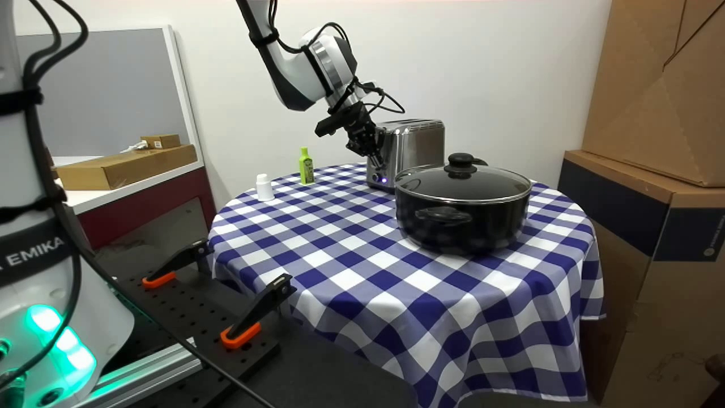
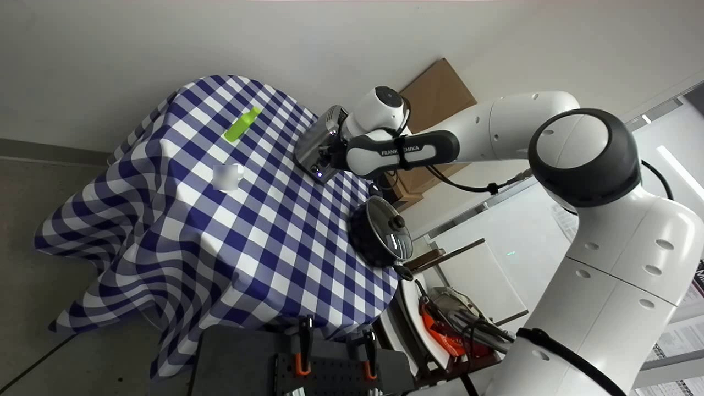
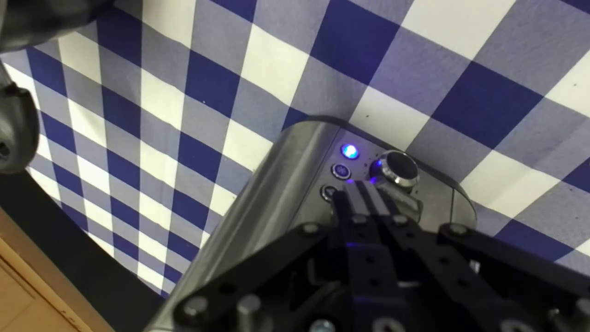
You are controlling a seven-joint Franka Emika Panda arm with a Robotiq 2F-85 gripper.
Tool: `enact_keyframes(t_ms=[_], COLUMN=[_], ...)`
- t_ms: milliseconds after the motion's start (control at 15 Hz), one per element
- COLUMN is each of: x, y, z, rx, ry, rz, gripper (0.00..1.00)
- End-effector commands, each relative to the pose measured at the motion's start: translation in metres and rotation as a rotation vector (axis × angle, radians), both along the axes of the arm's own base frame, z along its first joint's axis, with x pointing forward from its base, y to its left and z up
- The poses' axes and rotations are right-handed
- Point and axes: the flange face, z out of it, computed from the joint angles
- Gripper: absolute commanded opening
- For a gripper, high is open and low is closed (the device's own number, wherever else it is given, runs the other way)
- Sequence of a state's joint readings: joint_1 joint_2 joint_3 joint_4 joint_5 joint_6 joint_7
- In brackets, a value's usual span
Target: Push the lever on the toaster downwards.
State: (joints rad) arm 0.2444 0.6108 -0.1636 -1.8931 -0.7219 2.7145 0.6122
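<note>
Evidently, the apparent lever (image 3: 410, 205) of the metal toaster (image 3: 281, 196) lies just beside the claw (image 3: 365, 193) — rightward in wrist view (contact unconfirmed); claw pinched narrow, holding nothing.

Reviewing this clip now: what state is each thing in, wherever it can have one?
Toaster: upright.
Lever: partly hidden by the gripper; up or down, cannot tell.
Gripper: shut, at the toaster's end face.
Bottom button: lit blue.
Knob: setting unreadable.
Black pot: upright, lid on.
Green bottle: upright.
White bottle: upright.
Base lights: lit green.
Checked tablecloth: spread, edges hanging.
</note>
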Motion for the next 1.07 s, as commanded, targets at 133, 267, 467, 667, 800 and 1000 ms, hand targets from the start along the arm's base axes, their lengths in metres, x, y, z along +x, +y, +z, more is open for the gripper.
enact_keyframes(t_ms=[133, 267, 467, 667, 800, 1000], x=[-0.008, -0.009, -0.014, -0.025, -0.038, -0.060], y=[0.005, 0.006, 0.001, -0.008, -0.019, -0.036], z=[-0.036, -0.030, -0.008, 0.014, 0.025, 0.045], rx=[-0.003, 0.021, 0.125, 0.258, 0.341, 0.441], ry=[0.028, 0.033, 0.062, 0.105, 0.144, 0.199], rz=[0.004, -0.002, -0.037, -0.099, -0.154, -0.224], gripper=[0.00, 0.00, 0.00, 0.00, 0.00, 0.00])
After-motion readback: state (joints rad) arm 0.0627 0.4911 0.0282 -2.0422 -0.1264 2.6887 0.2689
